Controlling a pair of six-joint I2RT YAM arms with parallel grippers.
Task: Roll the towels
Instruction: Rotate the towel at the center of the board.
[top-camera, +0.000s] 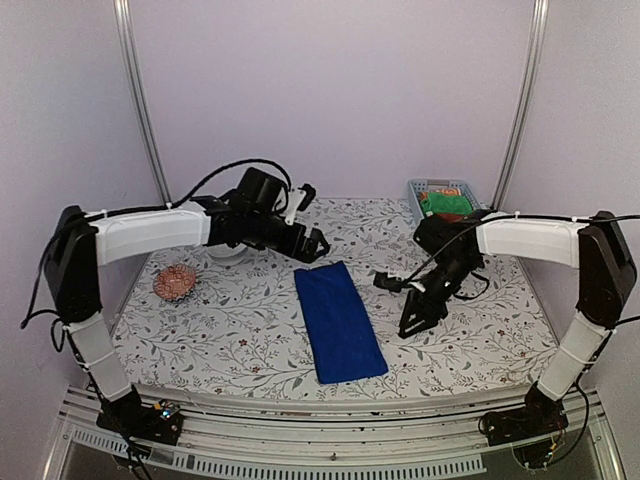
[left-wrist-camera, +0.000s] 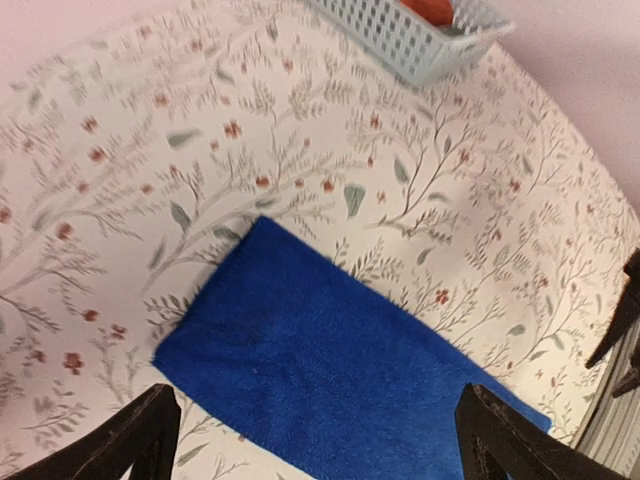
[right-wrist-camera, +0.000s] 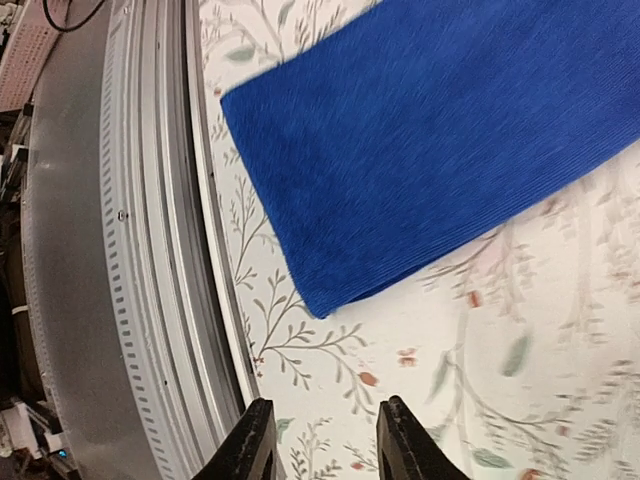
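Note:
One blue towel (top-camera: 340, 320) lies flat and unrolled in the middle of the table, its long side running from far to near. My left gripper (top-camera: 312, 220) hovers over its far end, open wide. In the left wrist view the towel (left-wrist-camera: 330, 370) spans the gap between the fingertips, and the gripper (left-wrist-camera: 318, 420) holds nothing. My right gripper (top-camera: 412, 322) hangs to the right of the towel, open and empty. Its wrist view shows it (right-wrist-camera: 325, 420) over bare tablecloth, just off the towel's near corner (right-wrist-camera: 430, 130). A brick-red bowl sits at the left.
A pale blue basket (top-camera: 415, 195) at the back right holds green and orange cloth; the same basket (left-wrist-camera: 400, 35) shows in the left wrist view. A white object (top-camera: 228, 252) lies under the left arm. The table's metal front rail (right-wrist-camera: 130, 250) runs close to the right gripper.

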